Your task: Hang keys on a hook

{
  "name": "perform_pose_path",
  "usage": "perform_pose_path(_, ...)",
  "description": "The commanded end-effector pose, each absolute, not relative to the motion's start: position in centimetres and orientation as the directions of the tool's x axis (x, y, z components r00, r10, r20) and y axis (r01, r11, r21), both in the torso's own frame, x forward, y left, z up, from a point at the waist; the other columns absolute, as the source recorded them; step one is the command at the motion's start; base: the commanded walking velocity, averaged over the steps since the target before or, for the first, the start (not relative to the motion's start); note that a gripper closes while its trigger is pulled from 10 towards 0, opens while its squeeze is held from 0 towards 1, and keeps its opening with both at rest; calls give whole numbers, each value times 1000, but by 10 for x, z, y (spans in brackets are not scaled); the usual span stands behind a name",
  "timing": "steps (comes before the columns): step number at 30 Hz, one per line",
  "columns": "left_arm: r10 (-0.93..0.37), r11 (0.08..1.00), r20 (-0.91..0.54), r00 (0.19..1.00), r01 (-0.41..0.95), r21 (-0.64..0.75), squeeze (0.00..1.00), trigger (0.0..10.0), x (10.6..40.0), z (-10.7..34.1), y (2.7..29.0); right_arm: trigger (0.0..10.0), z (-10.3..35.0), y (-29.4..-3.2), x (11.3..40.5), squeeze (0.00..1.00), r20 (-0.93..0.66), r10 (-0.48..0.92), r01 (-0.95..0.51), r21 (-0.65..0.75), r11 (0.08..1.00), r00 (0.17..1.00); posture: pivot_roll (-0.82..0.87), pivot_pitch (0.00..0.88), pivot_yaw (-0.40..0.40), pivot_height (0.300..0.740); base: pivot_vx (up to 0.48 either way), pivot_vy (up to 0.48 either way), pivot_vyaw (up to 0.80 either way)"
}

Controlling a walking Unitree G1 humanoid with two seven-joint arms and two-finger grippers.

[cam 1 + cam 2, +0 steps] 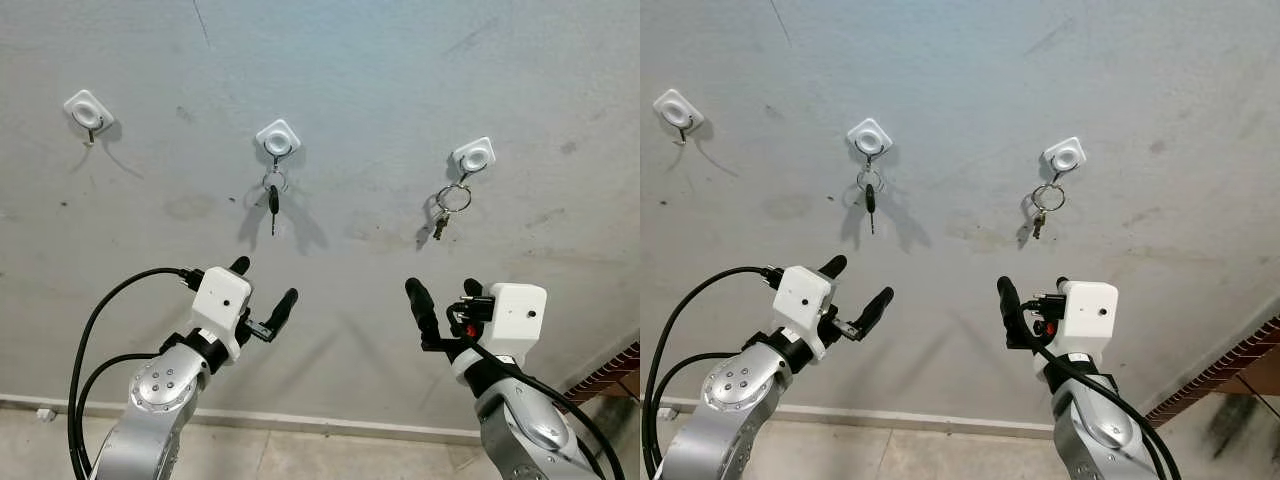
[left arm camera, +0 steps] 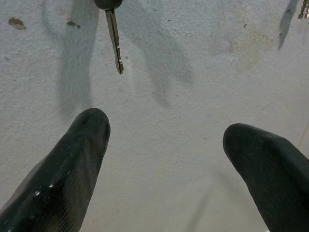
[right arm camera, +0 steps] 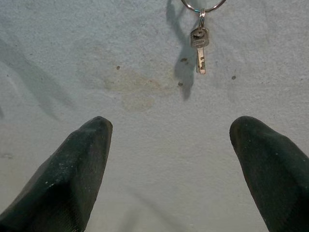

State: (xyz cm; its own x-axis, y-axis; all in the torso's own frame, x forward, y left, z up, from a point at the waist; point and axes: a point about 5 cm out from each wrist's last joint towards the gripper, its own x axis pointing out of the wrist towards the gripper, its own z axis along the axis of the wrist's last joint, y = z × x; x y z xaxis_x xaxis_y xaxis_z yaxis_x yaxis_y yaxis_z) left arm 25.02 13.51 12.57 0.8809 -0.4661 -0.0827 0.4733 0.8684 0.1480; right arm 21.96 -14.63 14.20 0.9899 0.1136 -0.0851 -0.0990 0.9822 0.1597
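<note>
I see three white square plastic hooks stuck on the grey wall [image 1: 350, 90]. The left hook [image 1: 88, 109] has nothing on it. The middle hook [image 1: 278, 138] holds a black-headed key on a silver ring [image 1: 273, 200]. The right hook [image 1: 472, 157] holds a small silver key on a big silver ring [image 1: 441, 224]. That makes two keys hanging. My left gripper [image 1: 265, 285] and my right gripper [image 1: 443, 291] are both below the keys, fingers spread wide, holding nothing.
</note>
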Motion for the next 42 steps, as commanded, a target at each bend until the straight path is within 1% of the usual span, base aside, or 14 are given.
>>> perform_pose_path(1, -481, 861, -75, 874, 486, 150, 0, 10000, 251, 129, 133, 10000, 143, -150, 221, 0, -76, 96, -84, 151, 985, 992, 66, 0, -78, 740, 0, 0, 0)
perform_pose_path(25, -481, 861, -75, 874, 486, 150, 0, 10000, 251, 130, 133, 10000, 143, -150, 221, 0, -74, 96, -84, 151, 985, 993, 66, 0, -78, 740, 0, 0, 0)
perform_pose_path(29, -500, 850, -78, 863, 506, 147, 0, 10000, 254, 130, 132, 10000, 139, -153, 224, 0, -86, 75, -61, 149, 987, 993, 68, 0, -69, 740, -343, -313, 0)
perform_pose_path(42, -506, 847, -79, 859, 512, 145, 0, 10000, 254, 129, 131, 10000, 139, -154, 224, 0, -84, 73, -60, 146, 987, 994, 67, 0, -68, 740, -342, -319, 0)
